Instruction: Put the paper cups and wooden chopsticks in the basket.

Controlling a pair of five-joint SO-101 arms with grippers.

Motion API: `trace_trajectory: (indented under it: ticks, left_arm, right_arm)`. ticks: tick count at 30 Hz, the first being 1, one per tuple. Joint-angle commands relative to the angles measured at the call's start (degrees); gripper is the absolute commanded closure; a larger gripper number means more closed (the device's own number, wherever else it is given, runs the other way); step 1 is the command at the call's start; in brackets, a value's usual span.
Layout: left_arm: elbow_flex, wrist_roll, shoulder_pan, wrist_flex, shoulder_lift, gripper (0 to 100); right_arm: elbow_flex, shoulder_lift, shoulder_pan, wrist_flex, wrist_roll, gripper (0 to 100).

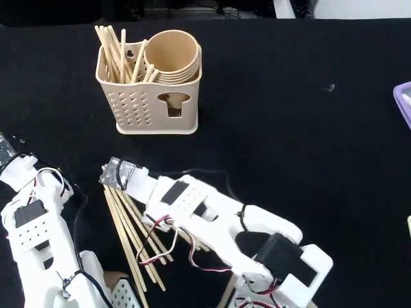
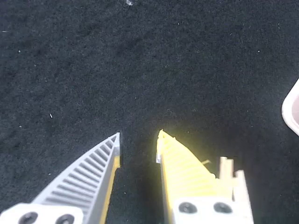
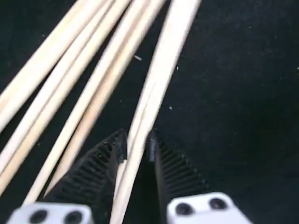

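A beige slotted basket (image 1: 149, 102) stands at the back left, holding stacked paper cups (image 1: 172, 54) and several wooden chopsticks (image 1: 119, 54). More chopsticks (image 1: 136, 234) lie fanned on the black cloth near the front. My right gripper (image 1: 115, 174) sits at the far end of that pile. In the right wrist view its jaws (image 3: 135, 142) are closing on a pair of chopsticks (image 3: 156, 88), with the other sticks (image 3: 70, 88) lying beside it. My left gripper (image 2: 138, 137) is open over bare cloth at the left edge of the table, holding nothing.
A purple object (image 1: 403, 99) pokes in at the right edge of the table. A pale rounded edge (image 2: 292, 109) shows at the side of the left wrist view. Both arms' white bodies (image 1: 257, 237) crowd the front; black cloth lies open between basket and arms.
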State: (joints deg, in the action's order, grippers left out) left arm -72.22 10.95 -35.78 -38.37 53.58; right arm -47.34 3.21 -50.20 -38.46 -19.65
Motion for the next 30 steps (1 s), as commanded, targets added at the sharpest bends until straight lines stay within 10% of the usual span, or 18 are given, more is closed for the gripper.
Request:
trace_trajectory:
  ticks: [1, 12, 30]
  left_arm:
    - [0.6, 0.4, -0.5, 1.1, 1.1, 87]
    - [0.6, 0.4, -0.5, 1.1, 1.1, 87]
    - [0.6, 0.4, -0.5, 1.1, 1.1, 87]
  right_arm:
    - [2.5, 1.2, 1.8, -3.4, -2.3, 99.0]
    - [-1.5, 16.3, 8.4, -7.7, -2.9, 98.8]
    - [7.5, -3.0, 2.4, -6.3, -2.4, 97.3]
